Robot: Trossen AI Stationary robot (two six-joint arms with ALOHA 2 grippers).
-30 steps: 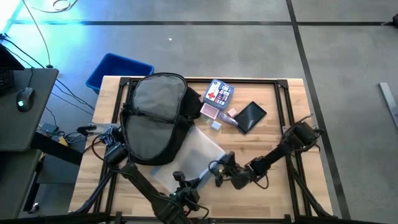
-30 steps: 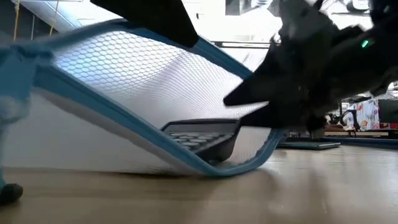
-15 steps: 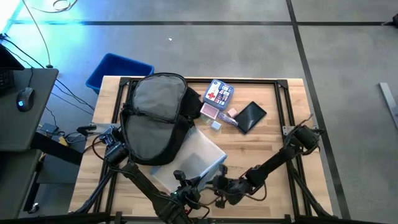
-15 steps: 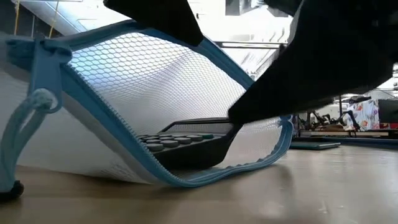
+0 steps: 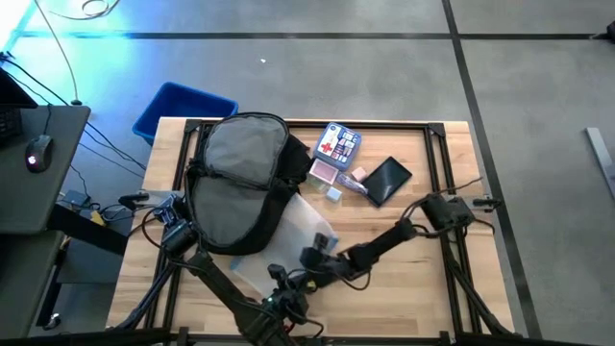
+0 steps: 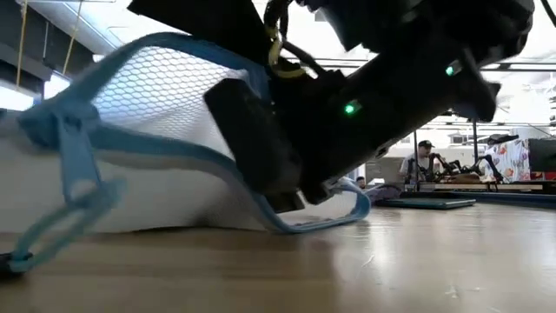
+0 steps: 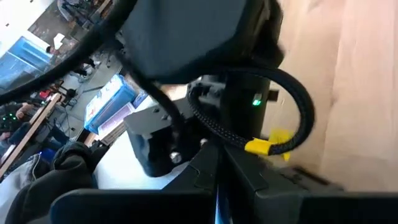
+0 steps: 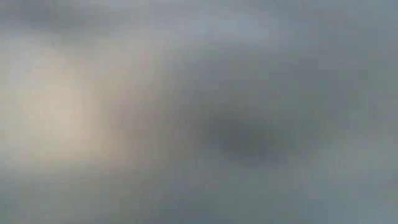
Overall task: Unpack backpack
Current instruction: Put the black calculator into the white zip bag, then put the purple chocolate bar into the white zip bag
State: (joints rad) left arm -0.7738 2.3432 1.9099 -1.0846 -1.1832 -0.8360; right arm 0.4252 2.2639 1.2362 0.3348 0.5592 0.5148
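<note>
Several small items (image 5: 348,163) lie beside the backpack (image 5: 240,183) on the wooden table (image 5: 413,279); the right gripper (image 5: 312,258) reaches into the mesh pouch (image 6: 165,113), pinched closed; the left gripper (image 5: 279,288) is closed too.

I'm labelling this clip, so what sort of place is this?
Probably a robotics lab or workshop: a wooden workbench on a bare concrete floor, a desk with a computer mouse alongside, and more benches with a seated person behind.
</note>
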